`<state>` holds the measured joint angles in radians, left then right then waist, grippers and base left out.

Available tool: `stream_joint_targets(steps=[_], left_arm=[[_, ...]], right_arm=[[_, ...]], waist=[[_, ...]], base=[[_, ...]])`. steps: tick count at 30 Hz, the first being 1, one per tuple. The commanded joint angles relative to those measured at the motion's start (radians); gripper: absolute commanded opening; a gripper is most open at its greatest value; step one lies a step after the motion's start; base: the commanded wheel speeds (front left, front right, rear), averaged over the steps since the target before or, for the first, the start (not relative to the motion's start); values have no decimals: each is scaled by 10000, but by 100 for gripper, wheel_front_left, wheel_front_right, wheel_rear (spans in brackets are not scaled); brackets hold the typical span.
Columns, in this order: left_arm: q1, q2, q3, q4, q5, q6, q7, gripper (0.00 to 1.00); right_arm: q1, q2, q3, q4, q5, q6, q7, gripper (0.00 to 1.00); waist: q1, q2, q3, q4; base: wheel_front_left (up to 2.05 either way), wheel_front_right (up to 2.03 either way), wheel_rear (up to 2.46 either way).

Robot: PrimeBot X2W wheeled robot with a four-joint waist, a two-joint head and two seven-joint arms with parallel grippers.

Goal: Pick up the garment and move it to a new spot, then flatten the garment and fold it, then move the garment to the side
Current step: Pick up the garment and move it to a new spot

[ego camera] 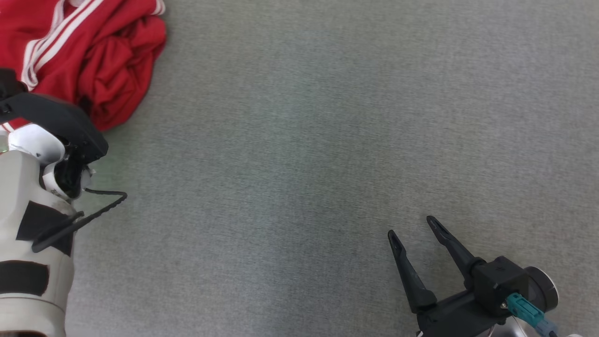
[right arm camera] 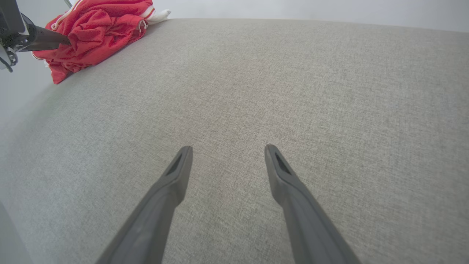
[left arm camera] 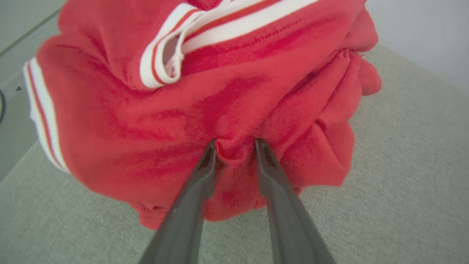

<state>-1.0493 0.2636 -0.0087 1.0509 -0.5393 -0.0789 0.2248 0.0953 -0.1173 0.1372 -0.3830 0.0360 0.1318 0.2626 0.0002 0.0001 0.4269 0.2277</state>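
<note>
Garment bunched between left pincer tips – right pincer well apart

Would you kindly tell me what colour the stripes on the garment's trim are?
White with a thin red line, on the red garment; clearest in the left wrist view.

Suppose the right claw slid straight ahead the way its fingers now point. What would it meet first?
Probably nothing: past the open right claw lies bare grey fabric surface. The red garment sits far off to its left.
</note>
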Motion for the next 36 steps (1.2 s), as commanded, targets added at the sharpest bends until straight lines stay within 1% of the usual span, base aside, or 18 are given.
stream_joint_targets(steps=[1,3,7,10,15,22,26,29,33,36], left_arm=[[-115,96,-42,126,91,18,36,0],[-219,176,-87,289,122,55,151,0],[-467,570,-220,493,221,37,450,0],[-705,888,-333,396,330,-15,606,0],[-1270,1316,-738,-254,642,-169,742,0],[-2079,1761,-1326,-1406,1056,-326,1075,0],[-2480,1719,-1758,-2184,1185,-424,1405,0],[-2680,1511,-2099,-2774,1099,-466,1555,0],[-2989,1088,-2480,-3636,650,-530,1671,0],[-3020,836,-2941,-4354,286,-505,1696,0]], right_arm=[[-123,88,30,75,61,-21,-103,100],[-191,138,54,208,98,-21,-193,100],[-506,299,236,765,332,-21,-549,100],[-686,428,397,1256,540,-21,-850,100],[-823,606,478,2154,912,-21,-1468,100],[-820,684,496,3299,1619,-21,-2379,100],[-768,687,464,3811,2028,-21,-2800,100],[-773,687,406,4133,2229,-21,-3045,100],[-809,684,347,4401,2366,-21,-3264,100],[-874,686,294,4490,2414,-21,-3353,100]], waist=[[-2,-1,112,-278],[-2,-1,48,-320],[-2,-1,-433,-426],[-2,-1,-942,-484],[-2,-1,-1925,-543],[-2,-1,-3339,-921],[-2,-1,-3967,-1174],[-2,-1,-4334,-1426],[-2,-1,-4564,-1844],[-2,-1,-4612,-2224]], base=[[0,0,0],[0,0,0],[0,0,0],[0,0,0],[0,0,0],[0,0,0],[0,0,0],[0,0,0],[0,0,0],[0,0,0]])
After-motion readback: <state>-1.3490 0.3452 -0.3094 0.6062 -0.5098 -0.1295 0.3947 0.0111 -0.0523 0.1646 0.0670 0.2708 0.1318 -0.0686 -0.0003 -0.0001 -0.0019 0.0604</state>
